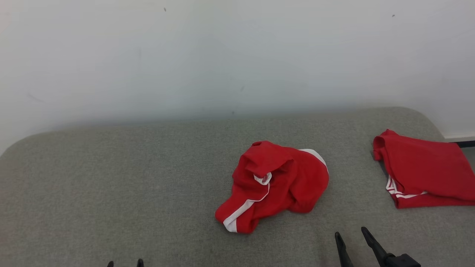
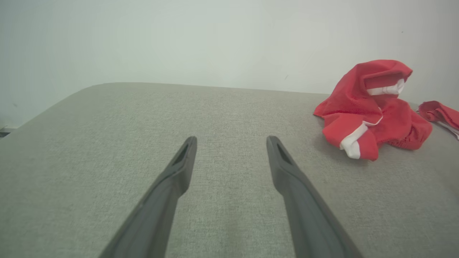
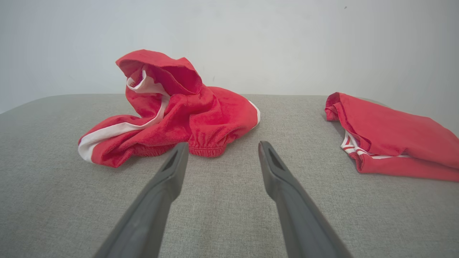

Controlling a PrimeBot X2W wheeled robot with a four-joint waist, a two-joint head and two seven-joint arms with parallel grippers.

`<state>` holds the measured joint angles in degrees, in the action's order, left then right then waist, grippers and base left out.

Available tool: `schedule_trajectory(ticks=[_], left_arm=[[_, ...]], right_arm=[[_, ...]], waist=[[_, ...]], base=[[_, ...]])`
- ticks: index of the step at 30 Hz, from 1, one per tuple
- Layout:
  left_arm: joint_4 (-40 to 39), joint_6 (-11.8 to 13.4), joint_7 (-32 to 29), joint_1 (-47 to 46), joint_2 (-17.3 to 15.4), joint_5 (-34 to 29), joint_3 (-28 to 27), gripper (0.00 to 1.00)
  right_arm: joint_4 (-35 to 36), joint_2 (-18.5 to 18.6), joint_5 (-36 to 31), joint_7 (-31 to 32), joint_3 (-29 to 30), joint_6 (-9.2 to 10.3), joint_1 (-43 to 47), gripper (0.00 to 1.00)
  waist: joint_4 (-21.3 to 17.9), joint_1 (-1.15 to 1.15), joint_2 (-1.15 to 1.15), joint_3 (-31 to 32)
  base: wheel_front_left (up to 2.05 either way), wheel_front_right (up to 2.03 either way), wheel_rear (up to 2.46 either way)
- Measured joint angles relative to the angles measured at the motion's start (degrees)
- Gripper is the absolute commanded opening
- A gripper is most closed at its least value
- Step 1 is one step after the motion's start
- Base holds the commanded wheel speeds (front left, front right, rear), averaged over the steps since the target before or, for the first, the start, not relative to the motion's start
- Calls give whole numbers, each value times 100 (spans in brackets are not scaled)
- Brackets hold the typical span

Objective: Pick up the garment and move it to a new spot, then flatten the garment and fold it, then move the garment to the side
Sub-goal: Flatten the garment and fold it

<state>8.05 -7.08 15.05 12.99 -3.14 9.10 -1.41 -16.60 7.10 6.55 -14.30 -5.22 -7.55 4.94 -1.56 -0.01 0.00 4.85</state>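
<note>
In the head view the bottom edge cuts the left gripper (image 1: pixel 125 263) off just below its fingertips, and the right gripper (image 1: pixel 350 232) partway down its fingers. The folded red garment (image 1: pixel 426 174) runs off the right edge. A dark bar (image 1: pixel 465 144) beside it is too cut off to identify. The crumpled red garment (image 1: pixel 274 185) bears white trim.

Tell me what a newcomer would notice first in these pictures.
A crumpled red garment with white trim lies heaped near the middle of the grey fabric surface. A second red garment lies folded flat at the surface's right edge. The right gripper, open and empty, points toward the heap, and the left gripper is open over bare fabric.
</note>
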Motion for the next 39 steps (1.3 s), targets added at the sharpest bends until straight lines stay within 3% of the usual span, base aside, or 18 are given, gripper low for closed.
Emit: schedule_trajectory(ticks=[7,15,18,23,28,29,30,31,39], left_arm=[[530,-8,0,-692,7,148,552,100],[1446,-36,-197,-2151,19,18,1434,100],[1822,170,-400,-2861,23,-363,1710,100],[2280,670,-843,-3488,19,-593,1656,100],[2561,898,-991,-3887,1,-619,1590,100],[2603,915,-978,-3934,-4,-625,1591,97],[2641,922,-951,-3970,-7,-619,1573,15],[2666,964,-898,-4008,-8,-608,1558,0],[2583,781,-501,-4734,1,-487,1780,0]], right_arm=[[26,13,13,20,-137,0,-153,100],[26,34,43,15,-102,0,-266,100],[2,13,49,-11,-74,0,-295,100],[-27,-58,56,-34,-111,0,-380,100],[-79,-96,83,-43,-142,0,-405,100],[-87,-100,85,-44,-144,0,-413,100],[-99,-105,86,-44,-143,0,-422,100],[-105,-110,88,-49,-144,0,-434,100],[-143,-120,91,-68,-165,0,-469,100]], waist=[[-425,1,0,-97],[-1132,1,0,-309],[-1488,2,0,-437],[-1887,1,1,-598],[-2199,1,0,-765],[-2246,2,1,-799],[-2285,2,1,-834],[-2319,2,0,-869],[-2307,1,1,-978]], base=[[0,0,0],[0,0,0],[0,0,0],[0,0,0],[0,0,0],[0,0,0],[0,0,0],[0,0,0],[0,0,0]])
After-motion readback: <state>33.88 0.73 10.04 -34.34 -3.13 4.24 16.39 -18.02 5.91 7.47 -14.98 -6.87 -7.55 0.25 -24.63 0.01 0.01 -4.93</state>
